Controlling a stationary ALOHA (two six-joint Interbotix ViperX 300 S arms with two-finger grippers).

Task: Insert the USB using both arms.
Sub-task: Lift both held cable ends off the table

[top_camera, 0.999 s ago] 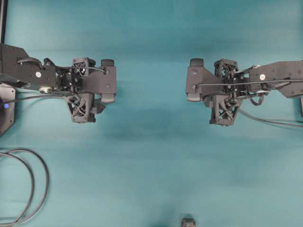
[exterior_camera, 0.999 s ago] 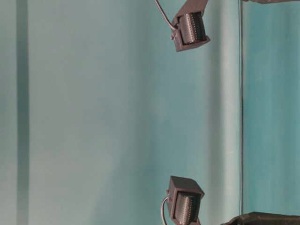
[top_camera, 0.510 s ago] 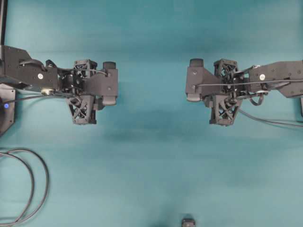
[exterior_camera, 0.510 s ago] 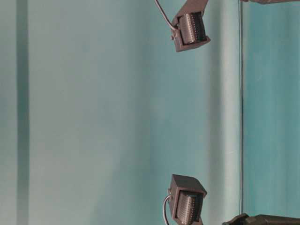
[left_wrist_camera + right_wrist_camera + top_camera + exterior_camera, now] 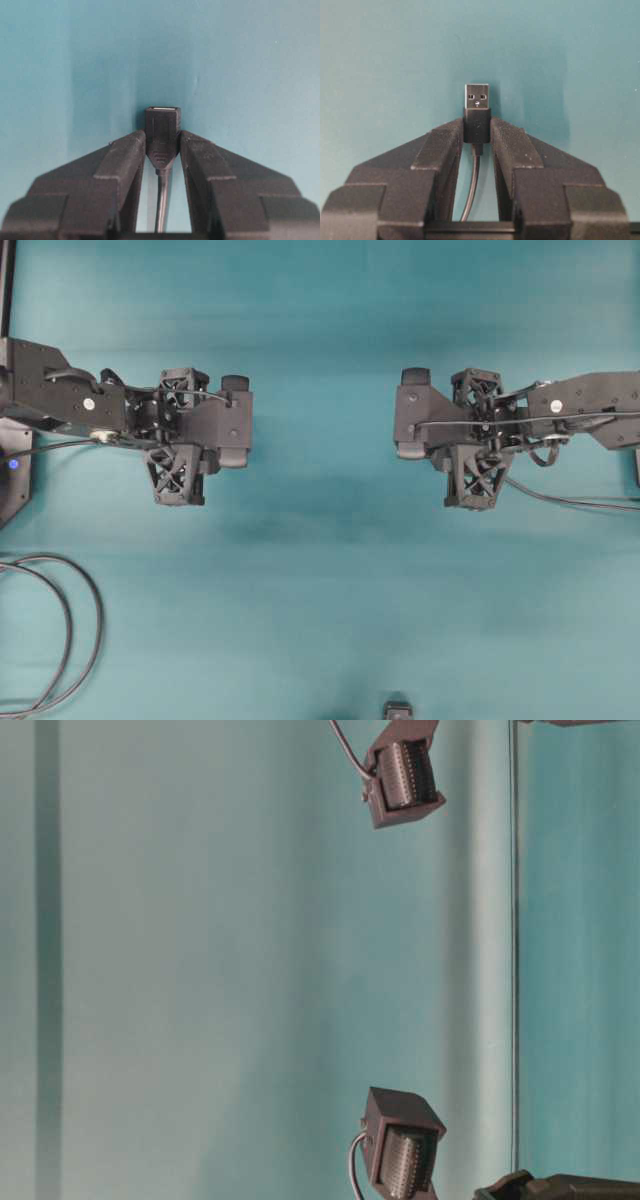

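USB [image 5: 477, 111] clamped in right gripper [image 5: 477, 132], socket [image 5: 162, 131] clamped in left gripper [image 5: 162, 145], grippers well apart

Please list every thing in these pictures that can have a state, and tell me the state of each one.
USB plug: clamped in the right gripper, metal tip free, not inserted.
USB socket: clamped in the left gripper, opening empty.
Looped cables: lying slack on the table.
Blue light: on.
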